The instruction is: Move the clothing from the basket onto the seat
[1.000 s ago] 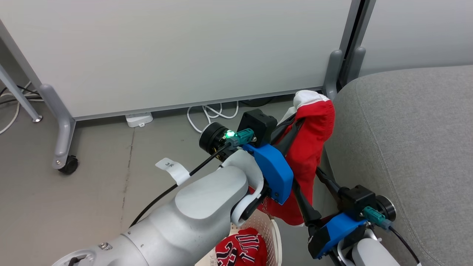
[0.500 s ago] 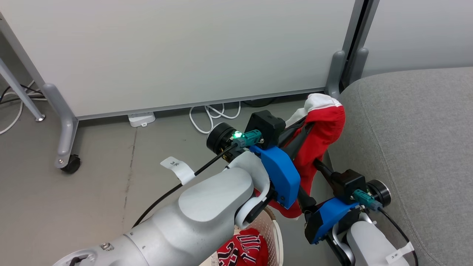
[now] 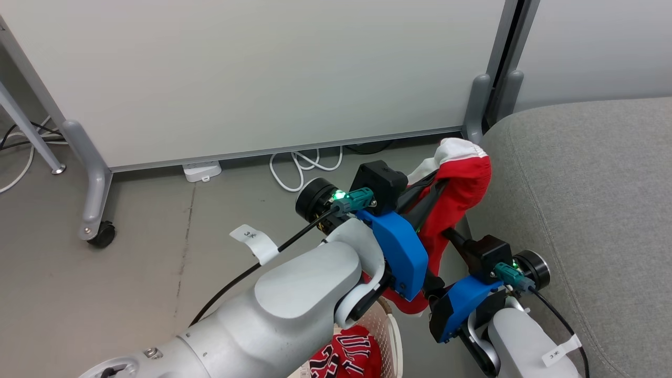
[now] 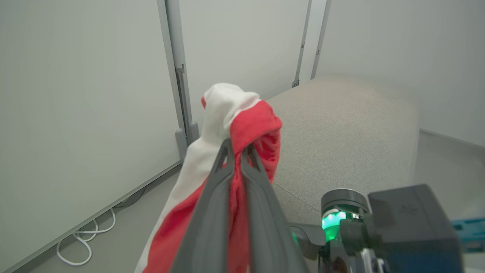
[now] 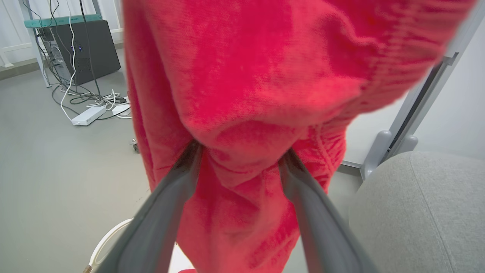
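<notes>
The robot's left gripper (image 4: 237,146) pinches a plain red garment with white trim (image 3: 464,181) between jaws pressed nearly together, holding it in the air above the grey floor (image 3: 157,273) and just beside the rounded corner of the grey upholstered seat (image 3: 583,189). In the left wrist view the white trim bunches over the fingertips (image 4: 226,148) while the red cloth hangs down along both dark fingers, with the seat's woven top stretching away behind it.

The right gripper (image 5: 240,149) has its jaws spread wide around the same garment. In the right wrist view the red fabric sags between the two fingers and drapes over their tips, touching both; the jaws are not closed on it. The head view shows this arm low and to the right, against the front edge of the seat, its fingers reaching around the hanging cloth.

The second garment, a red jersey with black-and-white lettering (image 3: 346,357), lies in the perforated cream basket (image 3: 395,336) at the bottom of the head view, partly hidden by the left forearm. The basket stands on the floor, near the seat and below the lifted garment.

Behind the arms stands a pale partition panel (image 3: 262,73) on a castered leg (image 3: 100,233), with a coiled white cable (image 3: 302,165) and a white power strip (image 3: 201,170) at its foot.
</notes>
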You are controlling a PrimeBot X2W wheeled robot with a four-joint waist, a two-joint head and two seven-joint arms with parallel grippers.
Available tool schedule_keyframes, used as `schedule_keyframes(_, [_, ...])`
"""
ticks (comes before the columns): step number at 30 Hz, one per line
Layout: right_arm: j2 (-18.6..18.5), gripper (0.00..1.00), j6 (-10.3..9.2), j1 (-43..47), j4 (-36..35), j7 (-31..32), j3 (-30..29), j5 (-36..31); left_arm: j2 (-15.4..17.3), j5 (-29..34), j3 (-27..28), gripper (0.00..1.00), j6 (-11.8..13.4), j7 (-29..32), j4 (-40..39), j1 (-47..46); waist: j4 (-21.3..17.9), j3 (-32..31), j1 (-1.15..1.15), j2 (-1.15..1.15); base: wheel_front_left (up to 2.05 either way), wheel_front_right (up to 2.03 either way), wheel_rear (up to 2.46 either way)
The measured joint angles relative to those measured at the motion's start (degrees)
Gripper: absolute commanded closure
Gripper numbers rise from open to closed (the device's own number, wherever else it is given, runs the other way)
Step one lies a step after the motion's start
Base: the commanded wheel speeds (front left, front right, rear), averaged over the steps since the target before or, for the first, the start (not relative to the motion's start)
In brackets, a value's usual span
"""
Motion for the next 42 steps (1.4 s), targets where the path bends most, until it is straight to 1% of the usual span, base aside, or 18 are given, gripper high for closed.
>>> schedule_keyframes(1, [0.00, 0.04, 0.00, -0.01, 0.13, 0.00, 0.10, 0.15, 0.00, 0.00, 0.00, 1.00, 0.00, 0.01, 0.00, 0.04, -0.01, -0.01, 0.00, 0.00, 0.00, 0.00, 0.00])
schedule_keyframes(2, [0.00, 0.40, 0.00, -0.01, 0.23, 0.00, 0.14, 0.27, 0.00, 0.01, 0.00, 1.00, 0.00, 0.01, 0.03, 0.12, -0.03, -0.01, 0.00, 0.00, 0.00, 0.00, 0.00])
schedule_keyframes(3, [0.00, 0.57, 0.00, -0.03, 0.25, 0.00, 0.18, 0.34, 0.00, 0.01, -0.01, 1.00, 0.00, 0.02, 0.08, 0.15, -0.05, -0.03, 0.00, 0.00, 0.00, 0.00, 0.00])
schedule_keyframes(4, [0.00, 0.76, 0.00, -0.03, 0.29, 0.00, 0.20, 0.42, 0.00, 0.01, -0.01, 1.00, 0.00, 0.13, 0.12, 0.15, -0.07, -0.04, 0.00, 0.00, 0.00, 0.00, 0.00])
schedule_keyframes(5, [0.00, 1.00, 0.00, -0.04, 0.30, 0.00, 0.20, 0.53, 0.00, 0.00, -0.01, 1.00, 0.00, 0.18, 0.19, 0.15, -0.10, -0.07, 0.00, 0.00, 0.00, 0.00, 0.00])
schedule_keyframes(30, [-0.01, 1.00, 0.00, 0.21, 0.29, -0.01, -0.33, 1.86, 0.00, 0.44, -0.01, 1.00, 0.09, -0.32, 1.72, 0.15, -0.59, -0.19, 0.00, 0.00, 0.00, 0.00, 0.00])
schedule_keyframes(32, [-0.01, 1.00, 0.00, 0.21, 0.29, -0.01, -0.37, 1.97, -0.01, 0.41, -0.01, 0.69, 0.16, -0.27, 1.72, 0.16, -0.66, -0.13, 0.00, 0.00, 0.00, 0.00, 0.00])
schedule_keyframes(33, [-0.01, 1.00, 0.00, 0.21, 0.29, -0.01, -0.37, 2.04, 0.00, 0.36, -0.01, 0.56, 0.05, -0.15, 1.72, 0.17, -0.69, -0.10, 0.00, 0.00, 0.00, 0.00, 0.00])
schedule_keyframes(34, [-0.01, 1.00, 0.00, 0.21, 0.29, -0.01, -0.37, 2.09, -0.01, 0.36, -0.01, 0.40, 0.01, -0.04, 1.72, 0.19, -0.73, -0.09, 0.00, 0.00, 0.00, 0.00, 0.00])
schedule_keyframes(35, [-0.01, 1.00, 0.00, 0.21, 0.29, -0.01, -0.38, 2.12, -0.01, 0.36, -0.01, 0.13, 0.00, 0.02, 1.72, 0.21, -0.75, -0.09, 0.00, 0.00, 0.00, 0.00, 0.00])
schedule_keyframes(36, [-0.01, 1.00, 0.00, 0.21, 0.29, -0.01, -0.43, 2.18, -0.01, 0.36, -0.01, 0.00, -0.05, 0.15, 1.72, 0.24, -0.76, -0.10, 0.00, 0.00, 0.00, 0.00, 0.00])
schedule_keyframes(42, [-0.01, 1.00, 0.00, 0.21, 0.13, -0.01, -1.05, 2.16, -0.01, 0.36, -0.01, 0.00, -0.09, -0.11, 1.87, 0.37, -0.65, -0.09, 0.00, 0.00, 0.00, 0.00, 0.00])
